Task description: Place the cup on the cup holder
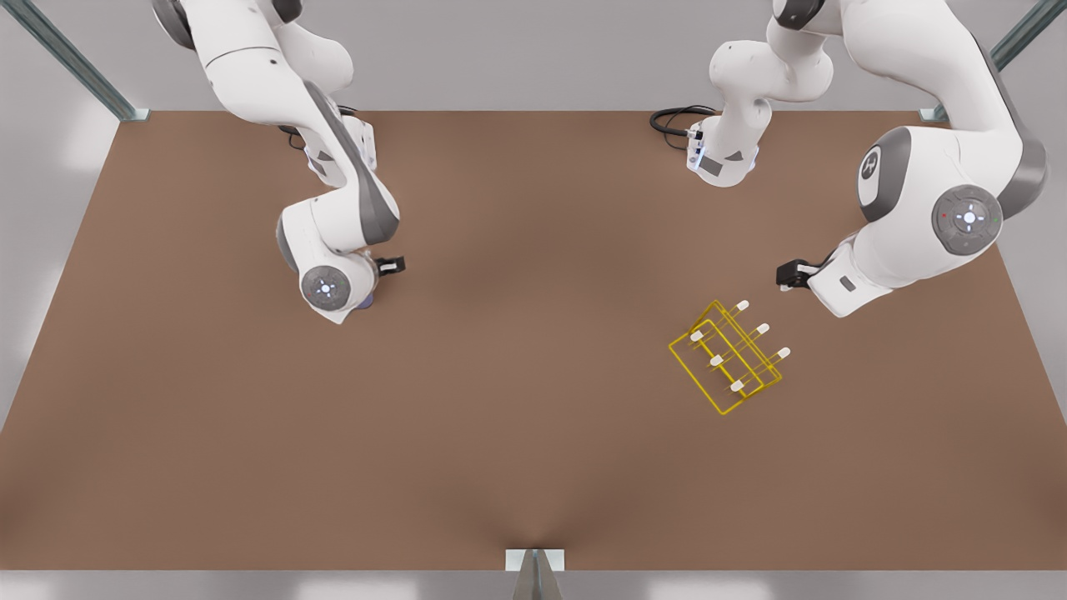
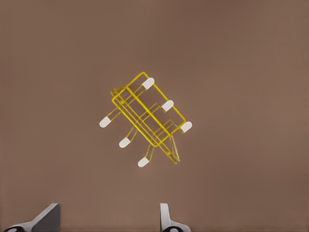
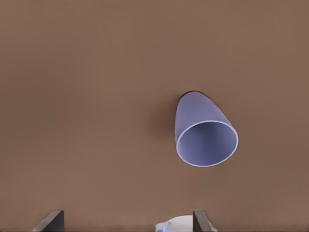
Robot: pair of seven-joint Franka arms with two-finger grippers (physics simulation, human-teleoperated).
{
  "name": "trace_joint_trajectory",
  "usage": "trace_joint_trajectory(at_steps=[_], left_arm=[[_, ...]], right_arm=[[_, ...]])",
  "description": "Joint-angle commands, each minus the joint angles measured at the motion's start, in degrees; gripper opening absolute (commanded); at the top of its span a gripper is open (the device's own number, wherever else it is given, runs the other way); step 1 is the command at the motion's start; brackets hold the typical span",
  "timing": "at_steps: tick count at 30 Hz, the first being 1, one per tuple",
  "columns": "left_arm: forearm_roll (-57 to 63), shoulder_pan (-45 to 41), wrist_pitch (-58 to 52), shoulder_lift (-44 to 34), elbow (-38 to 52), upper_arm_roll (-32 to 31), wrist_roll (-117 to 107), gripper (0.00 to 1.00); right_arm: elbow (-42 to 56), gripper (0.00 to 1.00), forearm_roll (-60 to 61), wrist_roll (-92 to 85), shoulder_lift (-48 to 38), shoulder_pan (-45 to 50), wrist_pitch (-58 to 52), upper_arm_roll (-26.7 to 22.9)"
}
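One wide brown counter (image 1: 533, 467), carrying everything. Two white arms reaching over it from the far edge.

One yellow wire cup holder (image 1: 727, 358), standing on the counter toward the front view's right. Six prongs with white tips (image 1: 762, 330) on it, in two rows of three. All six bare, no cup on any.

Left gripper (image 2: 107, 220) hanging over the cup holder, looking down at it from above. Fingers spread wide, holding nothing. Looks to be waiting.

Right gripper (image 3: 128, 221) well apart from the cup holder, far off toward the front view's left. Also spread wide, also holding nothing. Hovering above the cup, not touching it.

One small lavender-blue cup (image 3: 206, 137), sitting on the counter well apart from the cup holder, mouth open toward the right wrist camera. In the front view, tucked under the arm there, just a tiny bit of blue peeking out (image 1: 367, 302).

By the look of it, hardly started. Cup not yet grabbed, not yet lifted, not yet on a prong. Left to do, most likely: come down on the cup, close on it, carry it all the way over to the cup holder, then set it on a prong.
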Motion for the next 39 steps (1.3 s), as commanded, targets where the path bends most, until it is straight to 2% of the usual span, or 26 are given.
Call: trace_joint_trajectory(at_steps=[1,9,21,33,39], left_arm=[[0.1,0.0,-0.4,0.1,0.0,0.0,0.0,1.0],[0.1,0.0,-0.9,0.5,-0.1,0.0,0.1,1.0],[0.1,0.0,-1.5,1.2,-0.1,0.0,0.0,1.0],[0.2,0.0,-1.4,1.3,0.0,0.0,0.0,1.0],[0.3,0.0,-0.8,1.8,0.0,0.0,0.0,1.0]], right_arm=[[-0.8,1.0,-0.4,2.2,0.3,-0.3,6.5,-1.5],[-4.6,1.0,-0.4,1.5,2.1,-0.3,14.0,-2.8],[-8.5,1.0,-0.4,-3.9,3.2,-1.1,15.6,-5.5],[-10.6,1.0,0.0,-4.1,5.5,-1.0,21.0,-5.4],[-9.2,1.0,-0.3,-4.4,4.4,-2.0,15.8,-5.6]])
